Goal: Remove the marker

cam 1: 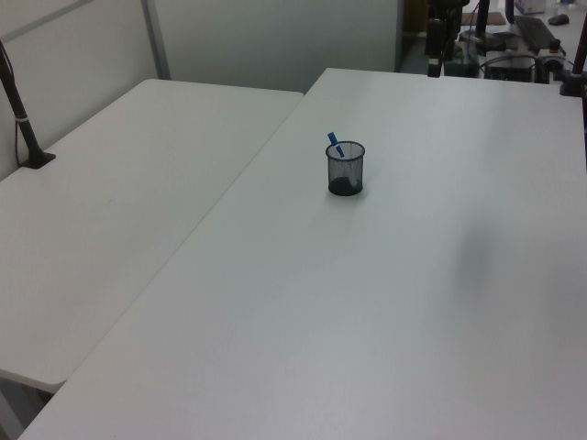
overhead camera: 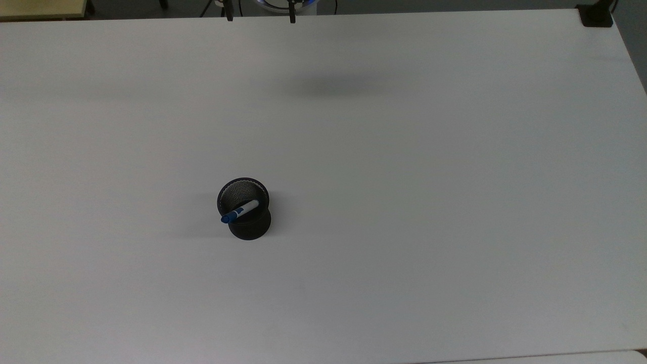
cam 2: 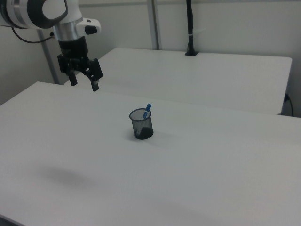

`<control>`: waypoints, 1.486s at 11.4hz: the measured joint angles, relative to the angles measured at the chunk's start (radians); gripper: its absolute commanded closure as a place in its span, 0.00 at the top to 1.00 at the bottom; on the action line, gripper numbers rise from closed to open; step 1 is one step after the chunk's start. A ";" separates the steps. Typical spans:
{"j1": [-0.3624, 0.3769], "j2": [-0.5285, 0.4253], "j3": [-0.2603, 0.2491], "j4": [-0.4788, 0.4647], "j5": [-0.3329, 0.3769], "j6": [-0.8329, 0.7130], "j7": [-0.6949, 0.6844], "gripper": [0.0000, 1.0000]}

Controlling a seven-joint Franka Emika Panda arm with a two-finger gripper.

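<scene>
The marker (overhead camera: pixel 239 211) stands in a black mesh cup (overhead camera: pixel 244 208) on the white table (overhead camera: pixel 404 202). The cup sits by itself, with bare table all around it.

The gripper (cam 2: pixel 84 81) hangs high in the air, well apart from the cup, toward the right view's left. Its two fingers are spread wide and hold nothing. In the top view the two finger tips poke in at the top edge.

The step now is to reach the marker. To do it well, I think the arm should first go over the cup, then come down slowly. The fingers should close on the blue cap, one on each side, above the rim. They should not bump the rim, because the cup looks light and could tip or slide. After that, a lift along the marker's own lean should get it out cleanly.

The marker is not straight up. It leans on the rim. Its blue cap is the high end and sticks out above the cup. In the top view the long line of the marker runs from the cap at the lower left to the white body at the upper right, down inside the cup. In the right view the cap tips up and to the right.
</scene>
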 measured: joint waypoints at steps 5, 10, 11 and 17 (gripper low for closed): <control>0.000 0.006 0.000 -0.002 0.000 0.000 0.000 1.00; 0.000 0.007 0.000 -0.002 0.000 0.000 0.000 1.00; 0.000 0.008 0.000 -0.002 0.000 0.005 0.000 1.00; -0.002 0.102 -0.001 -0.006 -0.003 0.270 0.014 1.00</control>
